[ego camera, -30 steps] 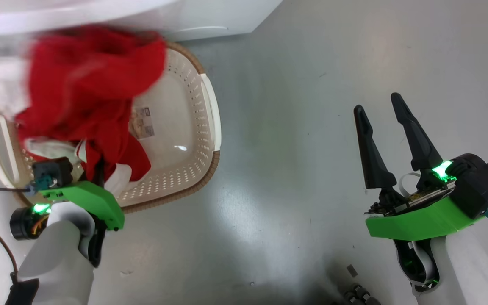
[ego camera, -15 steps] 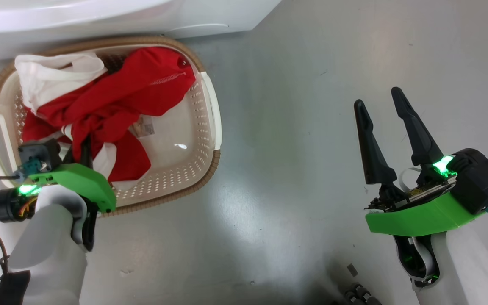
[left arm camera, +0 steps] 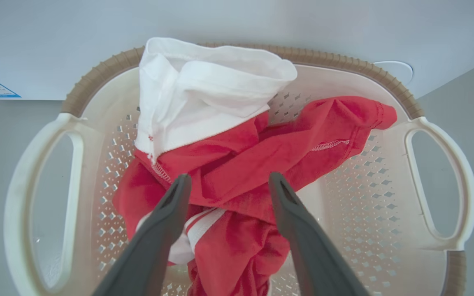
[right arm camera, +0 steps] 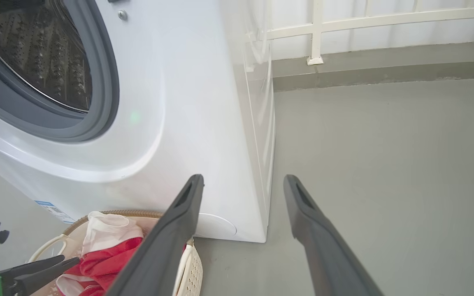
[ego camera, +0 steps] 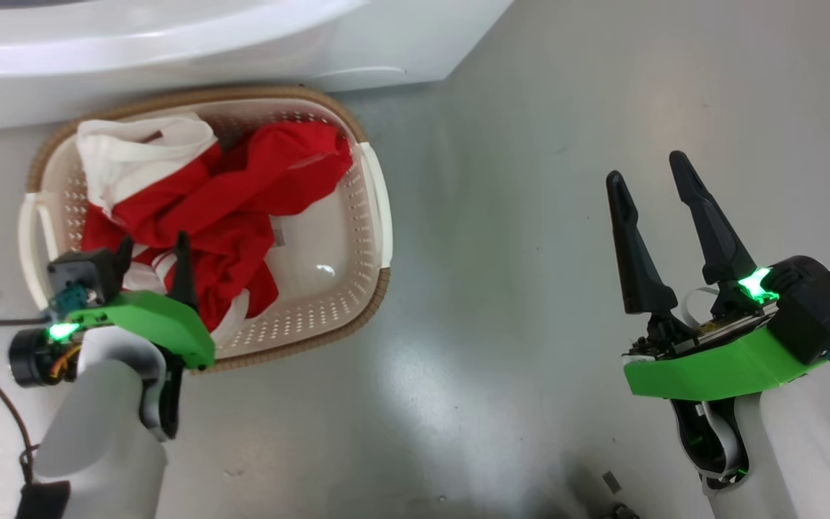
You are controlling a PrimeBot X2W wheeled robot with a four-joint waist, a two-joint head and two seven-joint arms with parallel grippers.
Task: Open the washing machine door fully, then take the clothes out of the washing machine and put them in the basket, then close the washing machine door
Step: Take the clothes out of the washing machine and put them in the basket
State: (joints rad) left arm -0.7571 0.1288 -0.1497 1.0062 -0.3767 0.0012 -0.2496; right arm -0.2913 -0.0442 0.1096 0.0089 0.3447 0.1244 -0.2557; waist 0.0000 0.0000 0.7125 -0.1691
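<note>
Left claw (left arm camera: 229,181), spread apart, hangs directly above the clothes (left arm camera: 241,164), which lie in the basket (left arm camera: 364,189) beneath it (nothing gripped, so likely deposited). Right claw (ego camera: 645,169), also apart, waits well aside.

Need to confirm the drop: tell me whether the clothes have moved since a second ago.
Yes. The clothes went down, from hanging over the basket rim to lying inside it.
</note>
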